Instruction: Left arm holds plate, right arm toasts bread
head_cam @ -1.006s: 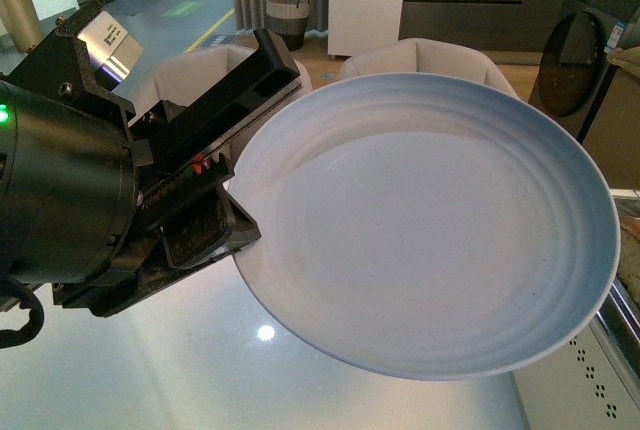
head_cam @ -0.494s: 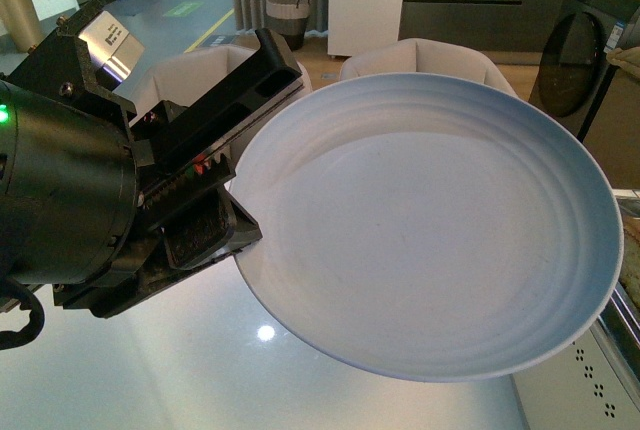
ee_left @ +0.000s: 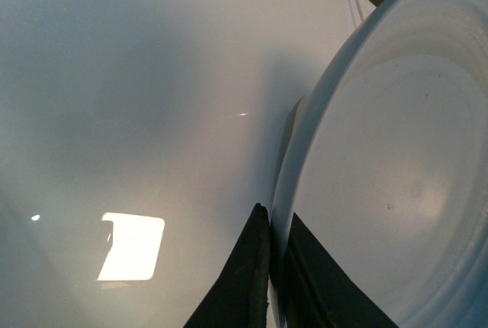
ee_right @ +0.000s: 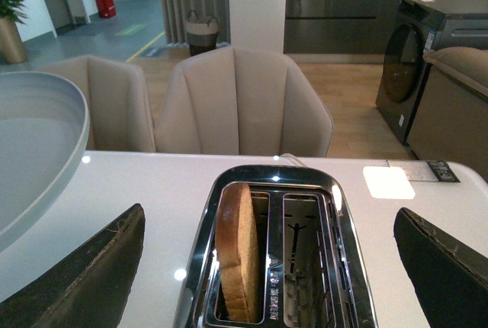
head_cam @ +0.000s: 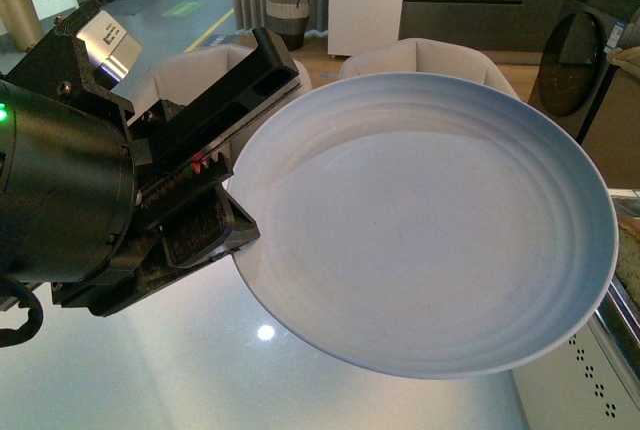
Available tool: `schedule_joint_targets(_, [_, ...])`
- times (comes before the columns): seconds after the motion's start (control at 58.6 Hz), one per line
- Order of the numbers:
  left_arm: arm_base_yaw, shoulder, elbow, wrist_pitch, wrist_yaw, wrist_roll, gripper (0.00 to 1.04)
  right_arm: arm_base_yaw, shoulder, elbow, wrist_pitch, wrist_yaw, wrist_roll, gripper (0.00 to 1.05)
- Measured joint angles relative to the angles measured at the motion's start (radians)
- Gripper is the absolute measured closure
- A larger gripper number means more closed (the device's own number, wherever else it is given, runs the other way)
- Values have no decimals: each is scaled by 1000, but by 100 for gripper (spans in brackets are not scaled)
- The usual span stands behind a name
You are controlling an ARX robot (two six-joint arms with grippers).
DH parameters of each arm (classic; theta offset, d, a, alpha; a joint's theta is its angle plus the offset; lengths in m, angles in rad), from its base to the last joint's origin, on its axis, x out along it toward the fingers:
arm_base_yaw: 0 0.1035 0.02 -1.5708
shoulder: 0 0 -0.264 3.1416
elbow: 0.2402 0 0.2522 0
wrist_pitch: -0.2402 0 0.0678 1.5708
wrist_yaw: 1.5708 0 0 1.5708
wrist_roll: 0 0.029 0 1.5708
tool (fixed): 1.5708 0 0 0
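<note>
Below the right gripper (ee_right: 263, 274), spread wide and empty, the bread (ee_right: 236, 252) is seen upright in a slot of the toaster (ee_right: 347, 267). The plate (head_cam: 430, 230) is clamped at its rim by the left gripper (ee_left: 273, 267); with such an edge hold it could be tipped by a dropped slice.

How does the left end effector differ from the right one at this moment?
The left end effector is shut on the rim of the plate; the right end effector is open and holds nothing. The left one's fingers sit close, with only the rim between them; the right one's stand wide apart, with the toaster and its bread seen between them. Both have dark fingers.
</note>
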Motion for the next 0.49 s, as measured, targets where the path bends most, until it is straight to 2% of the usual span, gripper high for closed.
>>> schedule_joint_targets(0.051, [-10,3,33,-97,-110,-34,101,0,0,0,0,0,0,9])
schedule_joint_targets(0.119, [-10,3,43,-142,-172,-57,101,0,0,0,0,0,0,9])
schedule_joint_targets(0.341, [4,5,55,-147,-158,-102,101,0,0,0,0,0,0,9])
schedule_joint_targets(0.494, [78,5,58,-140,-122,-106,101,0,0,0,0,0,0,9])
